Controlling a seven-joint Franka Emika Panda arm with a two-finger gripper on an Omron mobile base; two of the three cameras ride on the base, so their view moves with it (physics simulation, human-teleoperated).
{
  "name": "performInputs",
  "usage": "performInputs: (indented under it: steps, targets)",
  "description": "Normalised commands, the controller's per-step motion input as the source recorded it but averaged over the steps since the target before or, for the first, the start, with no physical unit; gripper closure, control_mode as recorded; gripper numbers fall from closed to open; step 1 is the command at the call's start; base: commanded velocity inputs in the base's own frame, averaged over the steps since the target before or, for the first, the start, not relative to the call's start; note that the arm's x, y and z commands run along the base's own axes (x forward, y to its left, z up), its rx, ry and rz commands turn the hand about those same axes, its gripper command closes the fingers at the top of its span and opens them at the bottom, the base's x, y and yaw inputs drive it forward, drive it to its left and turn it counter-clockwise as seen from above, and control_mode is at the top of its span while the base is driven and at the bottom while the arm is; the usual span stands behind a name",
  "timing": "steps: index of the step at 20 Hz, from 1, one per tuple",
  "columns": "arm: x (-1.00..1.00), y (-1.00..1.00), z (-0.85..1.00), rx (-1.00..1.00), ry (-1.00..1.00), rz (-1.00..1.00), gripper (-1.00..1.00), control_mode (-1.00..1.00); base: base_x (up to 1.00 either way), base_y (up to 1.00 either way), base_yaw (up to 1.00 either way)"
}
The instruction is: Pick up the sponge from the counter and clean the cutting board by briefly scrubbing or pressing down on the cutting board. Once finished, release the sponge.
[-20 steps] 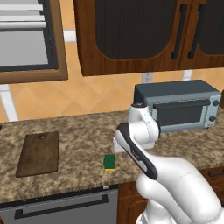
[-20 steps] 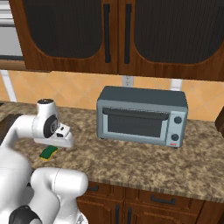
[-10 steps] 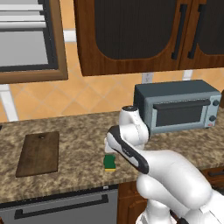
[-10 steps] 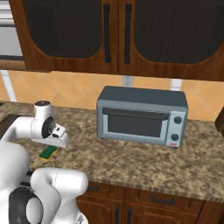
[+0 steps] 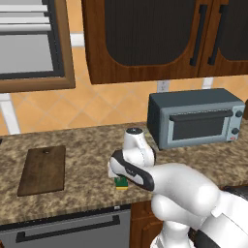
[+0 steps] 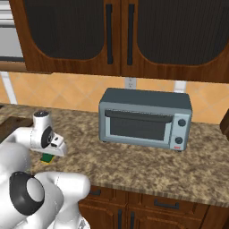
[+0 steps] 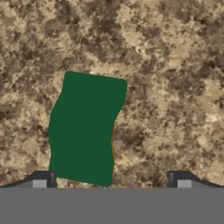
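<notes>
The sponge [image 7: 85, 129] lies dark green face up on the speckled counter [image 7: 175, 65], a thin yellow edge showing along its right side. My gripper [image 7: 111, 181] hangs straight over it, open, its fingertips [image 7: 43, 178] set wide either side, with the sponge nearer the left tip and untouched. From the left base view the sponge [image 5: 121, 183] peeks out beneath my lowered hand near the counter's [image 5: 87, 145] front edge. The cutting board [image 5: 43, 169] lies flat well to the left of it, hole end toward the wall. The sponge [image 6: 46, 158] also shows under my hand in the right base view.
A grey toaster oven [image 5: 196, 123] stands on the counter at the right, against the wall, also seen as the toaster oven [image 6: 145, 118]. Dark wooden cabinets [image 5: 140, 34] hang overhead. A dishwasher front [image 5: 68, 230] sits below the counter edge.
The arm has swung left and lowered, bringing the hand down over the sponge. The sponge and board have not moved; the jaws stay wide.
</notes>
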Motion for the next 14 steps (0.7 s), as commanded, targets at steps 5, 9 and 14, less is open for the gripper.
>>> performInputs:
  steps: [5, 9, 14]
  targets:
    - [0.26, 0.20, -0.20, 0.00, 0.01, 0.00, -1.00, -1.00, 0.00, 0.00, 0.00]
    - [0.39, 0.02, -0.20, 0.01, 0.01, 0.00, -1.00, -1.00, 0.00, 0.00, 0.00]
    - [0.26, 0.21, -0.19, 0.01, 0.00, 0.00, -1.00, -1.00, 0.00, 0.00, 0.00]
